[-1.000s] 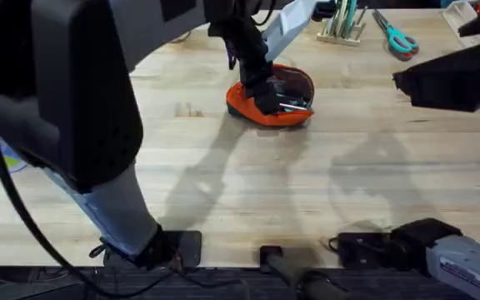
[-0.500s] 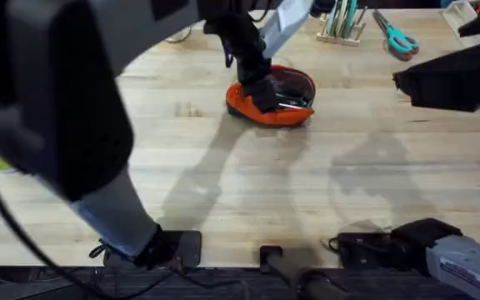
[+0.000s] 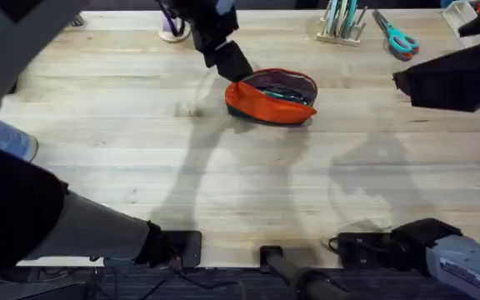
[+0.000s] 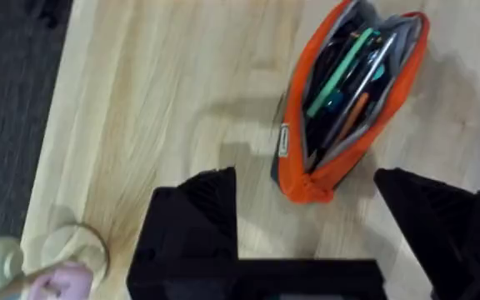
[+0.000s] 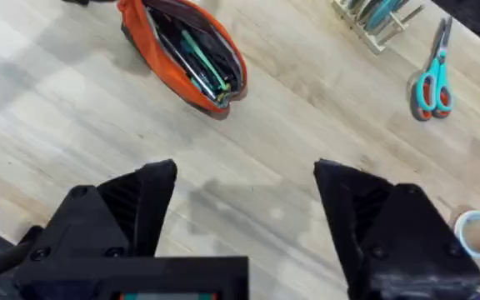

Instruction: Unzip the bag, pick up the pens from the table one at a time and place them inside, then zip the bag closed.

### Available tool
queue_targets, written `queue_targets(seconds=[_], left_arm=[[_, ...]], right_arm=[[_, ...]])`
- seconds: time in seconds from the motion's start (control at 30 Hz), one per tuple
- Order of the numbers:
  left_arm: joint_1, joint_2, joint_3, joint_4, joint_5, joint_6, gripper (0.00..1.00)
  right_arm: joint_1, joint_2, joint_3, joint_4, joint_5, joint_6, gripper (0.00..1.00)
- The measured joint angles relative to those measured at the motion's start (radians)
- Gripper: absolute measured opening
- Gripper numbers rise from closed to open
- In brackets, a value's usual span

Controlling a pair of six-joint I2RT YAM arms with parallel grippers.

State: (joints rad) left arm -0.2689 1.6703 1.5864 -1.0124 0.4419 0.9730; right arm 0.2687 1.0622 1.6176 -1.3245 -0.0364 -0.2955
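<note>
The orange bag [image 3: 267,102] lies unzipped at the back middle of the table [image 3: 248,192], mouth gaping. Several pens [image 4: 340,75] lie inside it, green, orange and dark ones. My left gripper [image 3: 226,55] hovers just back-left of the bag's left end. In the left wrist view it [image 4: 305,177] is open over that end of the bag [image 4: 297,185], holding nothing. My right gripper [image 3: 444,79] hangs high at the right, well clear of the bag. In the right wrist view it [image 5: 244,179] is open and empty, with the bag [image 5: 144,46] farther off.
Teal-handled scissors [image 3: 398,38] and a wooden rack of pens [image 3: 340,23] stand at the back right. A small pink and white object [image 3: 172,30] sits at the back left. A blue-rimmed cup [image 5: 476,229] stands near the right side.
My left gripper has drawn up and back-left out of the bag's left end, and the arm has swung to the left. The bag's open mouth now shows fully. The right arm has not moved.
</note>
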Motion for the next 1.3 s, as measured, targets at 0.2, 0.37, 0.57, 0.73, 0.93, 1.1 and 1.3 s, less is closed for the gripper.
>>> queue_targets(seconds=[0.2,0.37,0.57,0.73,0.93,1.1,1.3], left_arm=[[0.073,-0.019,0.000,-0.024,0.017,0.000,0.993],[0.174,-0.038,-0.001,-0.036,0.069,0.000,0.993],[0.315,-0.067,-0.065,-0.035,0.190,0.017,0.993],[0.394,-0.096,-0.168,-0.035,0.257,0.092,0.993],[0.444,-0.191,-0.299,0.015,0.298,0.195,0.993],[0.462,-0.259,-0.390,0.097,0.316,0.228,0.993],[0.463,-0.264,-0.507,0.162,0.323,0.241,0.992]], right_arm=[[0.000,0.000,0.000,0.000,0.000,0.000,0.998],[0.000,0.000,0.000,0.000,0.000,0.000,0.998],[0.000,0.000,0.000,0.014,0.000,0.000,0.998],[0.000,0.000,0.000,0.024,0.000,0.000,0.998],[0.000,0.000,0.000,0.028,0.000,0.005,0.998],[0.000,0.008,0.000,0.029,0.000,0.008,0.998],[0.000,0.051,0.000,0.028,0.000,0.008,0.998]])
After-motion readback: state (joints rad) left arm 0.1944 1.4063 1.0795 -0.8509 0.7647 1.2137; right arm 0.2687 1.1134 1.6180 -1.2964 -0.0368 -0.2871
